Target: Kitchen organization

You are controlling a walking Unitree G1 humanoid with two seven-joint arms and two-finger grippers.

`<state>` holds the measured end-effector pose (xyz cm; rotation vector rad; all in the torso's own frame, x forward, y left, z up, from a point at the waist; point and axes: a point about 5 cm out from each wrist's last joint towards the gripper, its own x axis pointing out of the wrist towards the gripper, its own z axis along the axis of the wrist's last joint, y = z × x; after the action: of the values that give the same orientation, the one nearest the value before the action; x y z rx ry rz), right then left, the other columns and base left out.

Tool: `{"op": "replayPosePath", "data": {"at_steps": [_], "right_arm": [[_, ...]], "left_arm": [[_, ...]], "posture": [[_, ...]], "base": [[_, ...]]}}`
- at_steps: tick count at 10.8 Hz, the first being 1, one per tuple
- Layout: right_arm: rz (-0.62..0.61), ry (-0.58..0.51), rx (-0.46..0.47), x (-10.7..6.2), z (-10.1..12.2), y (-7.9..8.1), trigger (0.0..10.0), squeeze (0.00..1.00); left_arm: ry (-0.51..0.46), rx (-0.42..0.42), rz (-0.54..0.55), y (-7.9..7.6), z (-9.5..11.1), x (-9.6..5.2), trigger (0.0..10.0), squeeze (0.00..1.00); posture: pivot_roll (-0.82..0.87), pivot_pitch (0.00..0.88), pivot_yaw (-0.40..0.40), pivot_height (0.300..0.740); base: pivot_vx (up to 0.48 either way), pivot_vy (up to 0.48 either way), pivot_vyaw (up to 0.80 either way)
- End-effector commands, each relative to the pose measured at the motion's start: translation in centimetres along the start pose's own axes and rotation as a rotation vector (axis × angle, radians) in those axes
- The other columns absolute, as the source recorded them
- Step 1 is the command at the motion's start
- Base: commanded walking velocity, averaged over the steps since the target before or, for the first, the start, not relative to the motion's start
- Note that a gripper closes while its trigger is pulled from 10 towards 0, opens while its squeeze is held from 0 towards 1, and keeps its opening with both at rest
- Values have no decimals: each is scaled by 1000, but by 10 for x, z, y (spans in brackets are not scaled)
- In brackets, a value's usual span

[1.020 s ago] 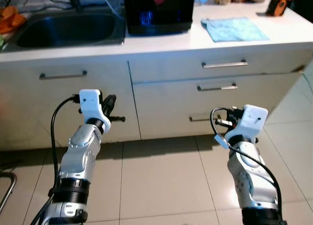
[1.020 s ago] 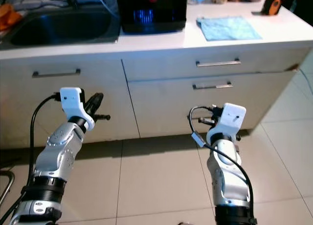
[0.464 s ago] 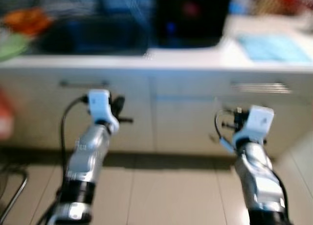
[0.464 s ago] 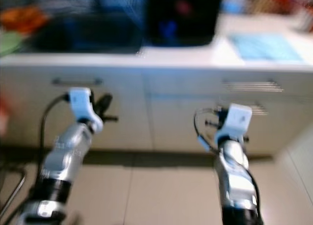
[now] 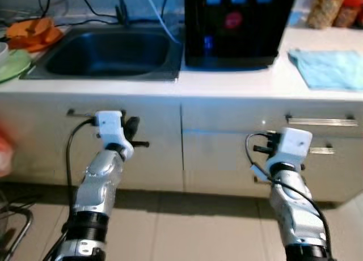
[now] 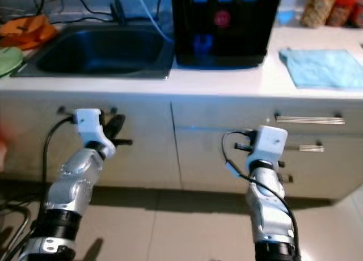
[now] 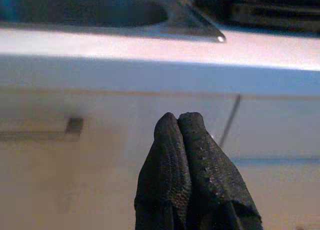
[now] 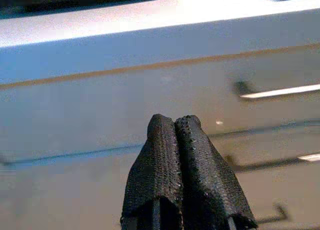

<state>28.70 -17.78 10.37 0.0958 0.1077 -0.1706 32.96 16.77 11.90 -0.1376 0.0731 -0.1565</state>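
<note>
Both arms raised in front of the cabinets, nothing held. Left gripper (image 7: 182, 122) fingers clenched together, empty, pointing at the cabinet door (image 5: 147, 142) under the sink, near its handle (image 5: 76, 113). Right gripper (image 8: 172, 125) fingers also clenched, empty, facing the drawers (image 6: 227, 153); drawer handle (image 6: 309, 120) just beside it to the right. Tile floor (image 5: 181, 227) below. White tabletop (image 5: 238, 82) above the cabinets. Steel sink (image 5: 113, 54) set in it on the left, black appliance (image 5: 238, 25) beside the sink's right edge. Blue cloth (image 5: 332, 68) lies flat on the tabletop, right of the appliance. Green plate (image 5: 12, 65) and orange item (image 5: 34, 31) left of the sink. Jars (image 6: 329, 8) at the far right back.
</note>
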Motion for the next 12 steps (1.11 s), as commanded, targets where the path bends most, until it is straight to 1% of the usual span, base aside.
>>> {"op": "replayPosePath", "data": {"at_steps": [1,2,7,12], "right_arm": [[96,1,53,-3,2,18,10000,0],[103,-12,62,-3,4,18,10000,0],[92,-27,57,-3,6,15,10000,0],[85,-35,52,-3,7,15,10000,0]], "left_arm": [[9,1,42,11,0,-3,10000,0],[11,-5,41,10,0,-3,10000,0],[11,6,35,11,2,-1,10000,0],[21,12,36,11,1,-2,10000,0]], "posture": [[23,45,60,740],[24,43,59,740],[24,46,63,740],[25,51,64,740]], "base": [[0,0,0],[0,0,0],[0,390,0],[0,480,0]]}}
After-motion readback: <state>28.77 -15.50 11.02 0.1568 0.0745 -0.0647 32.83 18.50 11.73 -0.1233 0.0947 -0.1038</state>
